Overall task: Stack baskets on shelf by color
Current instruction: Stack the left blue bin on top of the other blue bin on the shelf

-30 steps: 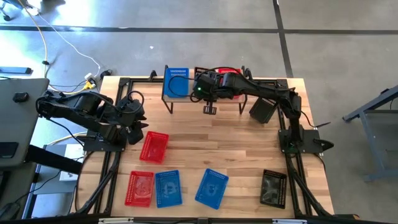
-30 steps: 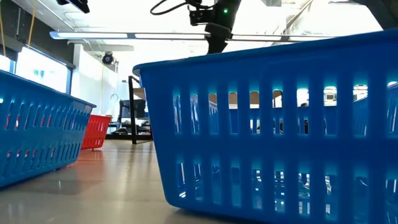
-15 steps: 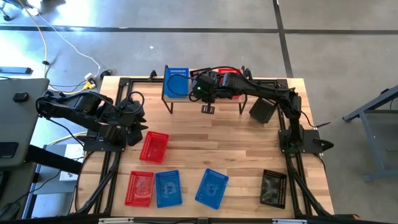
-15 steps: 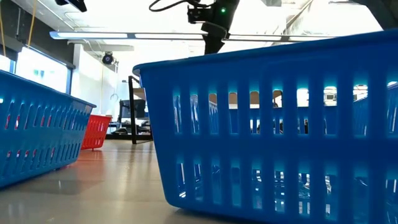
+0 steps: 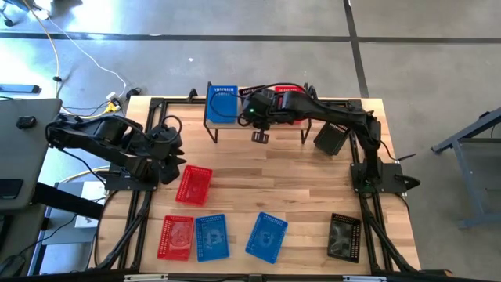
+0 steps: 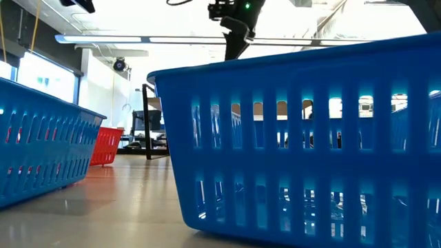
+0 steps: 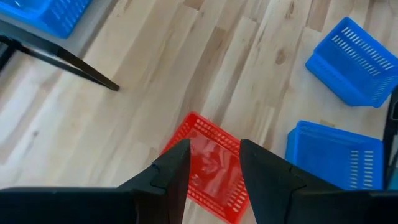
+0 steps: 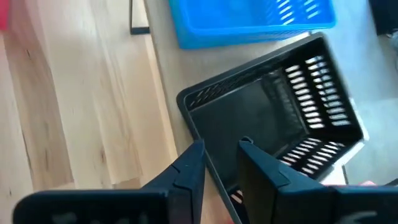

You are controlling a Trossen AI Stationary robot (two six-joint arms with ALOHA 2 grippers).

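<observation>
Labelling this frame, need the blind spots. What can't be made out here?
- Shelf middle: in the high view the right gripper and its arm cover the black basket.
- Low view: the blue basket up close blocks the shelf.
- Red basket on the shelf: mostly under the arm, whether single or stacked unclear.
- Left gripper: hovers open over another red basket; any contact unclear.

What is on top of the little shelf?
On the shelf sit a blue basket, a black basket in the middle, and a red basket. The right gripper and its arm cover most of them.
</observation>
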